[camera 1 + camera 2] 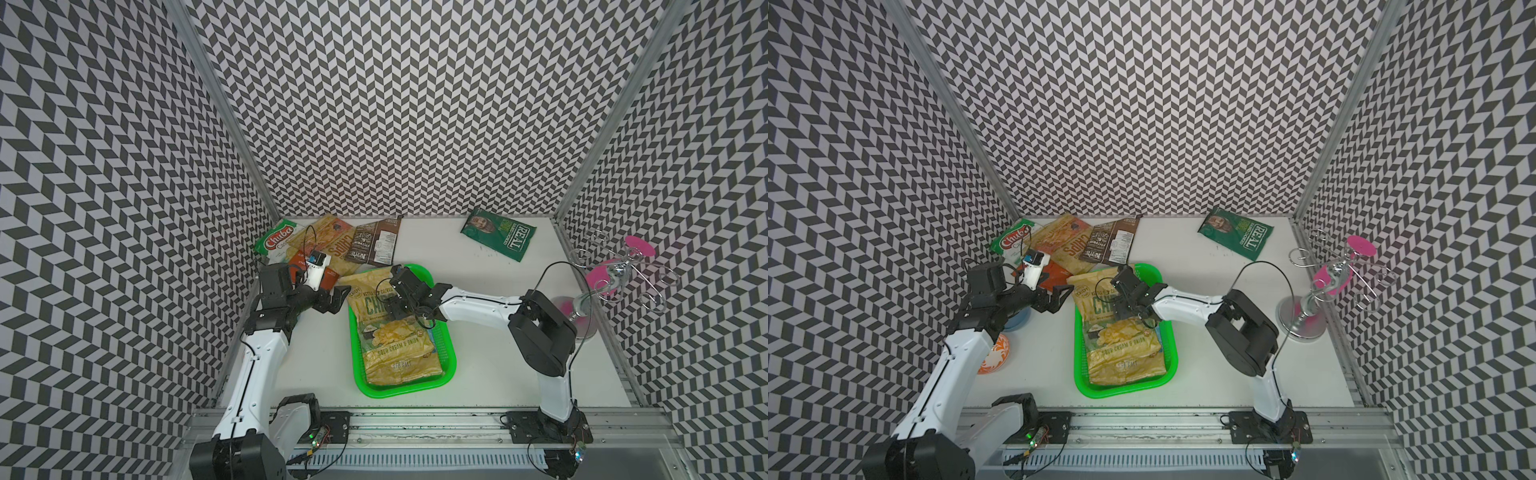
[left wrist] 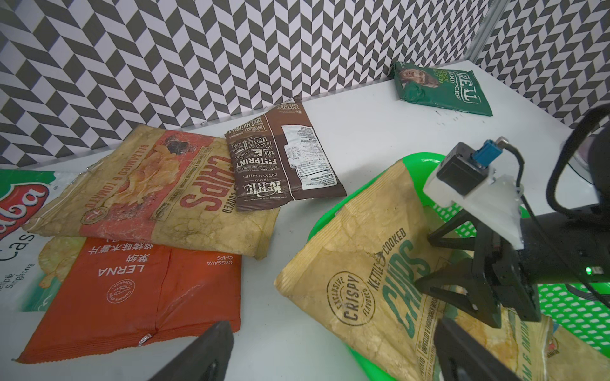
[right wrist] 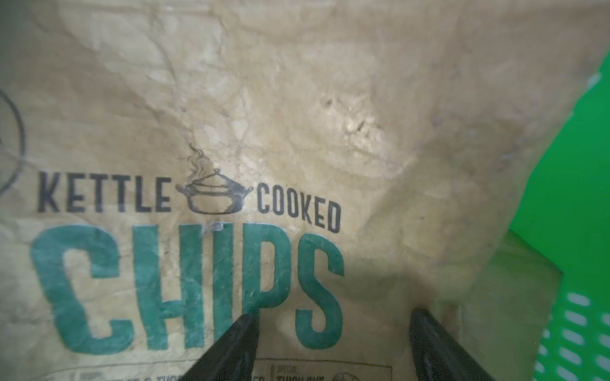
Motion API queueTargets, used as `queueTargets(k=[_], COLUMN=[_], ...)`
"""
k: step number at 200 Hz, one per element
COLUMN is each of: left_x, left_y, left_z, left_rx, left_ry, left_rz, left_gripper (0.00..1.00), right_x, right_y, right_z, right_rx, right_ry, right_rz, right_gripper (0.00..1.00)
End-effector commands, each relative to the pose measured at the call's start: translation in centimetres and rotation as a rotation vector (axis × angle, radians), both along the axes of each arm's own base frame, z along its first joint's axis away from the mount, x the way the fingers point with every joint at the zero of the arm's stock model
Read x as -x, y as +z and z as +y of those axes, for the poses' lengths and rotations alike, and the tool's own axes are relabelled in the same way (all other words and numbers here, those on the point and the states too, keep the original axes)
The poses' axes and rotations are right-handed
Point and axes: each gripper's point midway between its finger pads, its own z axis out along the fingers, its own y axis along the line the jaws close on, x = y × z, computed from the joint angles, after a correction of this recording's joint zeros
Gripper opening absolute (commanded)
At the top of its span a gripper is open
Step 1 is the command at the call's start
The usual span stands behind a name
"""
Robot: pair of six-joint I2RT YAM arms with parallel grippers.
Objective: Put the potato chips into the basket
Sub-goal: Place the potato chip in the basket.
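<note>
A tan "CHIPS" bag (image 1: 395, 336) lies on another in the green basket (image 1: 399, 390), top overhanging the far rim. The right gripper (image 3: 333, 315) hangs over it, jaws apart, tips perhaps touching. The left gripper (image 1: 338, 300) gapes empty beside the basket. Other bags (image 1: 328, 249) pile far left, a "REAL" bag (image 1: 500, 239) apart.

I noted the tan bag (image 1: 395, 336) as matt, paper-like and heavily creased. The basket (image 1: 399, 392) looked like glossy moulded plastic. The green bag (image 1: 500, 235) showed shiny film; the table (image 1: 490, 374) smooth, matt white; the stand (image 1: 1302, 323) polished metal.
</note>
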Motion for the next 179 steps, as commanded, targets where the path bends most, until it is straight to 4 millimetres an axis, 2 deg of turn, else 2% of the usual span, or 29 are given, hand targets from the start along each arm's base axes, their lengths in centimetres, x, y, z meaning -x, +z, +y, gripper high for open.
queueTargets(k=[1, 28, 48, 62, 94, 142, 179], left_x=[-0.2, -0.1, -0.2, -0.1, -0.1, 0.0, 0.0], left_y=[-0.4, -0.4, -0.4, -0.6, -0.5, -0.5, -0.4], left_z=[0.2, 0.2, 0.2, 0.1, 0.1, 0.1, 0.0], left_rx=[0.009, 0.010, 0.010, 0.011, 0.012, 0.012, 0.015], left_ry=[0.011, 0.010, 0.008, 0.005, 0.004, 0.001, -0.002], left_rz=[0.005, 0.006, 0.007, 0.010, 0.010, 0.007, 0.006], left_gripper=[0.99, 0.99, 0.99, 0.99, 0.99, 0.99, 0.99], right_x=[-0.1, 0.8, 0.8, 0.6, -0.1, -3.5, -4.9], right_y=[2.8, 6.8, 8.0, 8.0, 6.5, 4.4, 3.6], right_z=[-2.0, -1.2, -1.7, -1.8, -1.1, -1.5, -0.3], right_rx=[0.035, -0.073, -0.101, -0.106, -0.095, -0.117, -0.110], right_ry=[-0.048, 0.004, -0.004, 0.002, 0.013, -0.026, -0.006], right_rz=[-0.046, -0.087, -0.094, -0.082, -0.051, -0.042, -0.049], right_gripper=[0.76, 0.75, 0.76, 0.76, 0.77, 0.75, 0.75])
